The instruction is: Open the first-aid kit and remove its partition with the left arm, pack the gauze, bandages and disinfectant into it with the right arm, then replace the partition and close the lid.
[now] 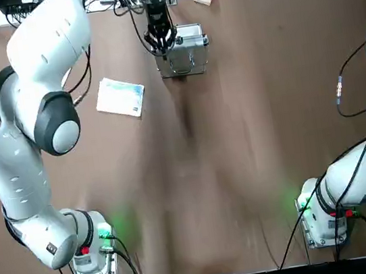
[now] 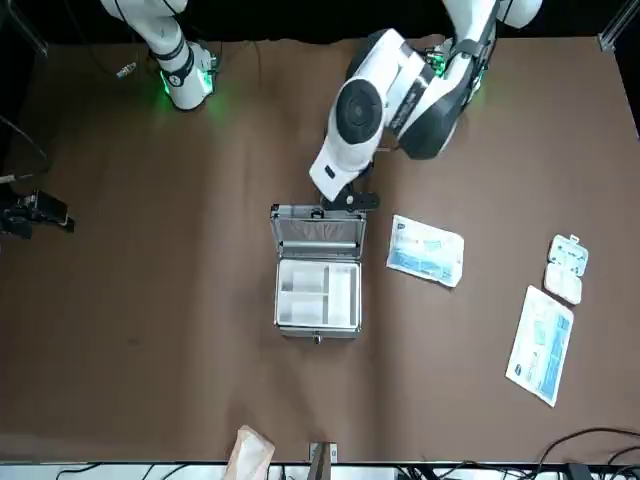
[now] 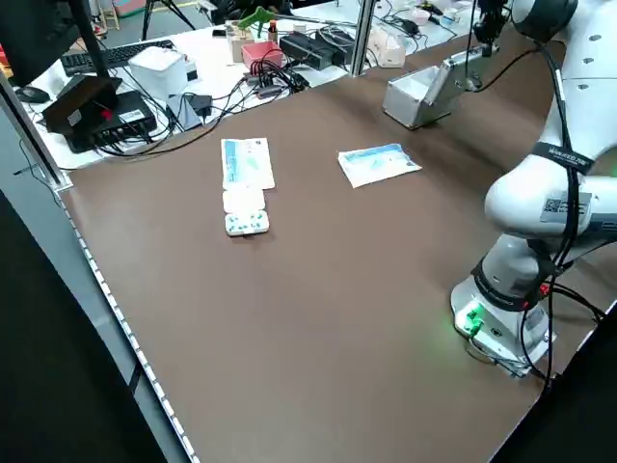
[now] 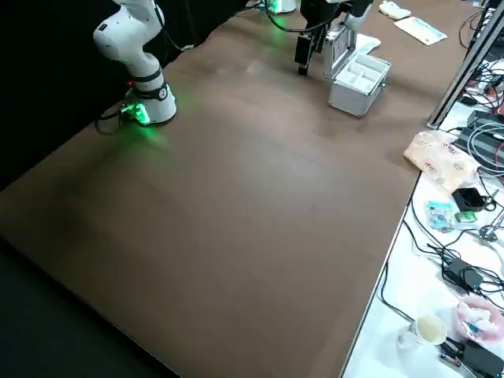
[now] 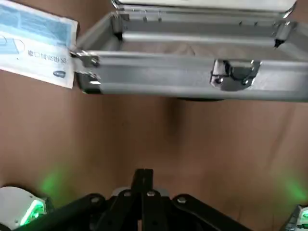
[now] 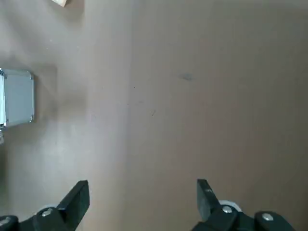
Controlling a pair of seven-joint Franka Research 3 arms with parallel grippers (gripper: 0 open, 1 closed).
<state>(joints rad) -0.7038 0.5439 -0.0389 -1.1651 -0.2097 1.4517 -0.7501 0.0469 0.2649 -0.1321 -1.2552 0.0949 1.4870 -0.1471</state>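
We find the first-aid kit (image 2: 317,280) open at twelve o'clock on the bench (image 1: 237,136) in the top view, lid (image 2: 318,228) raised, the partition (image 2: 318,296) seated inside. The left gripper (image 5: 143,179) sits just behind the lid, jaws clenched on nothing. The right gripper (image 6: 142,197) hovers at the bench's three o'clock side, jaws released. A blue-white pack (image 1: 121,96) lies near the kit.
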